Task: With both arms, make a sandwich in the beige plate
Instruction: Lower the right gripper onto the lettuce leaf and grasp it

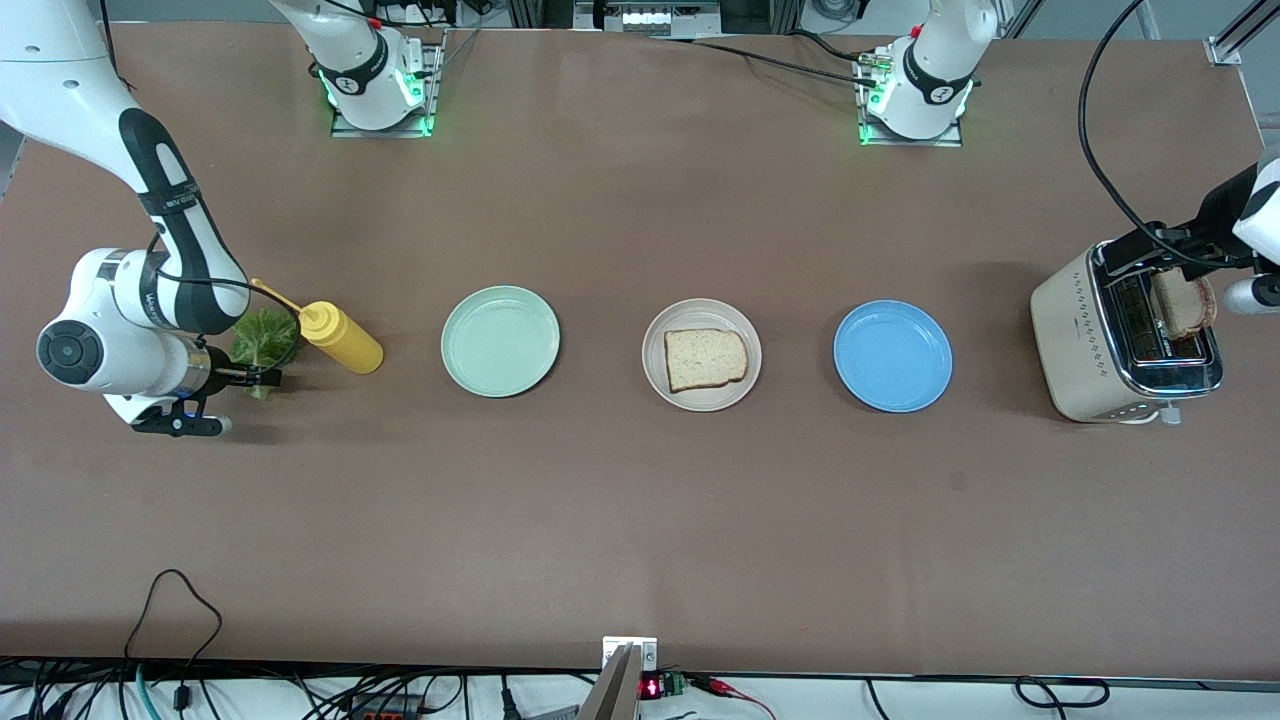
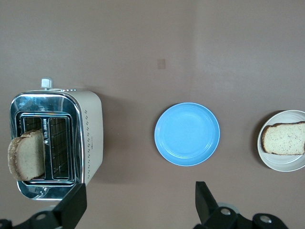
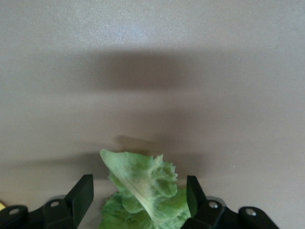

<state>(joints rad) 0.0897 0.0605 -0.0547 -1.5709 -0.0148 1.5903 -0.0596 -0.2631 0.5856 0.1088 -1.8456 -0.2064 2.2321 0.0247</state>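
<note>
Beige plate (image 1: 701, 354) on brown table (image 1: 640, 520)

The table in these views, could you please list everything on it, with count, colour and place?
Beige plate: one, off-white, mid-table, between the other plates.
Bread slice: one, light brown, on the beige plate.
Mint green plate: one, toward the right arm's end.
Blue plate: one, toward the left arm's end.
Toaster: one, cream and chrome, at the left arm's end.
Toast: one, brown, standing in a toaster slot.
Mustard bottle: one, yellow, lying beside the lettuce.
Lettuce leaf: one, green, between the right gripper's fingers.
Right gripper: around the lettuce.
Left gripper: open, above the toaster.
</note>
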